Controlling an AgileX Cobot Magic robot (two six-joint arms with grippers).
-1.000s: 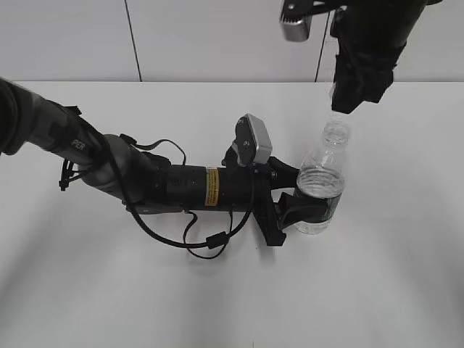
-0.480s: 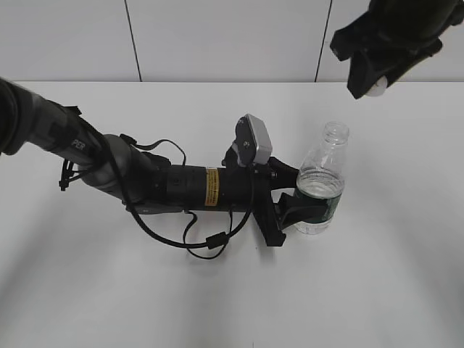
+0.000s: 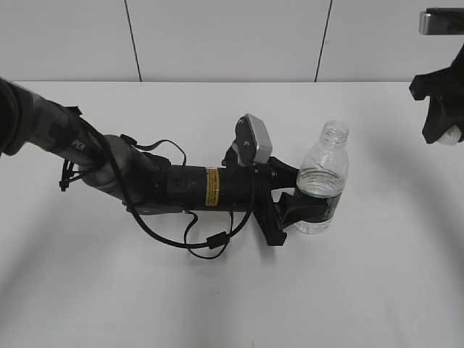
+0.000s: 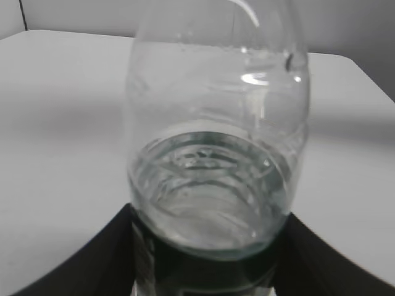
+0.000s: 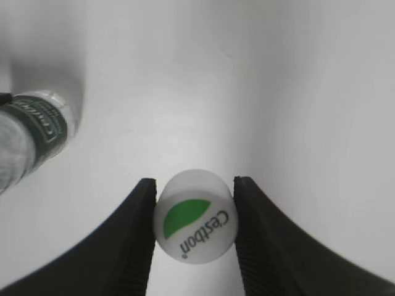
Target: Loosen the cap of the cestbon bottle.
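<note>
The clear cestbon bottle stands upright on the white table, its neck open with no cap on it. It has a dark green label low on its body and is part full of water. My left gripper is shut on the bottle's lower body, which fills the left wrist view. My right gripper is high at the right edge, shut on the white cap with its green mark. The bottle also shows at the left edge of the right wrist view.
The left arm lies across the white table with a looped black cable below it. A grey panelled wall stands behind the table.
My right gripper has lifted the cap off the bottle's neck and carried it away to the right. The bottle and the left gripper have not moved.
</note>
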